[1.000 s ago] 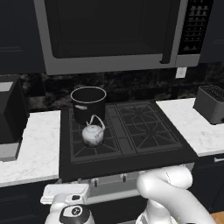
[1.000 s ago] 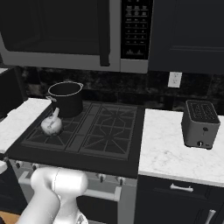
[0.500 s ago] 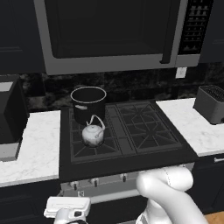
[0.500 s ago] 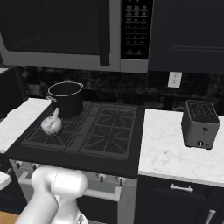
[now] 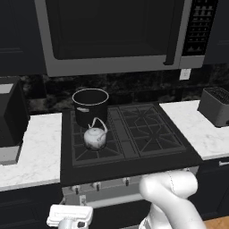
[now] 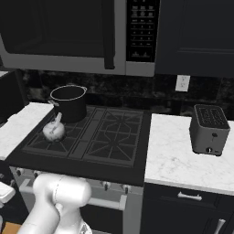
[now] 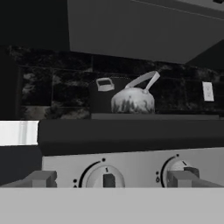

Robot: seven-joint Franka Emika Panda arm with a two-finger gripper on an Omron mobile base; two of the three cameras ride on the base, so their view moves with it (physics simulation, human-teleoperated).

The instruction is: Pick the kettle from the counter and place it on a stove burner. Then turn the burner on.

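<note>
Toaster (image 5: pixel 216 106) cut by edge (right side).

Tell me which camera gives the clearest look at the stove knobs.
The hand view: two round stove knobs face the camera close up below the kettle. The left base view shows them as tiny studs on the stove's front edge, and the right base view glimpses a few beside the arm.

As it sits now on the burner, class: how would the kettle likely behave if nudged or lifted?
The kettle looks rigid metal, so it probably won't flex. Its squat round body suggests it would slide on the grate rather than tip. The thin arched handle may let it swing when lifted.
</note>
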